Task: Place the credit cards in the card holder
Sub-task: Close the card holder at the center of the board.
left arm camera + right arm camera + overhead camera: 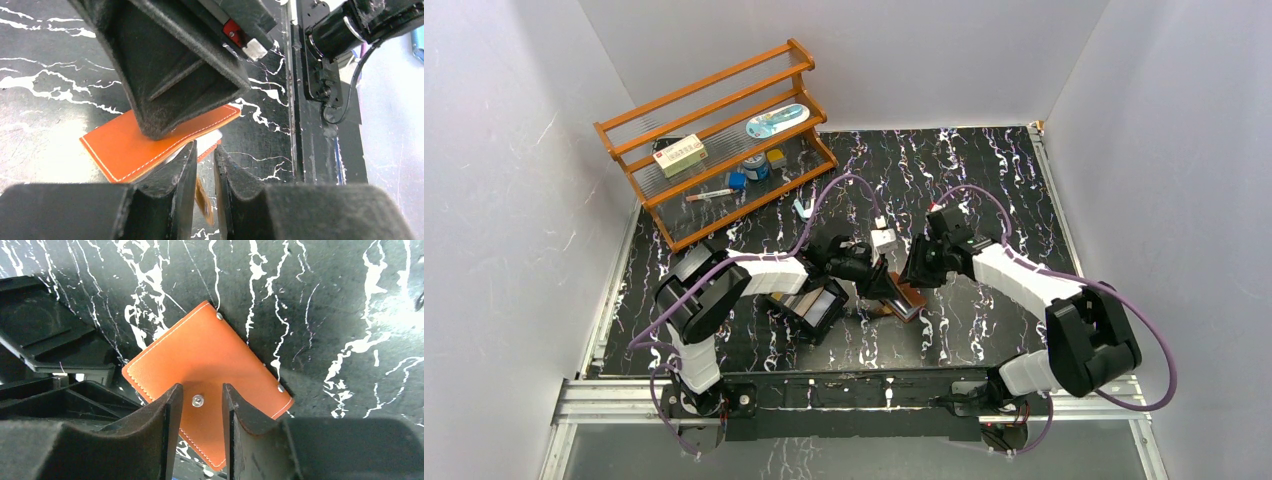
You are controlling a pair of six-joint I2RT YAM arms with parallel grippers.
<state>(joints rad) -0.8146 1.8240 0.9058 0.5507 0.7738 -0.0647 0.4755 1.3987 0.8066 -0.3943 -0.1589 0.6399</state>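
Over the card holder (210, 360), which is lying flat on the desk (325, 300), the right claw (200, 391) is hanging half open, straddling its stud (198, 400). At the holder's edge, the left claw (205, 150) is standing barely parted by the holder's tan strap (202, 200); I cannot tell whether it is gripping it.

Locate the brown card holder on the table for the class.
In the top view, the card holder lies near the middle of the table, just right of the black tray and directly under the right gripper.
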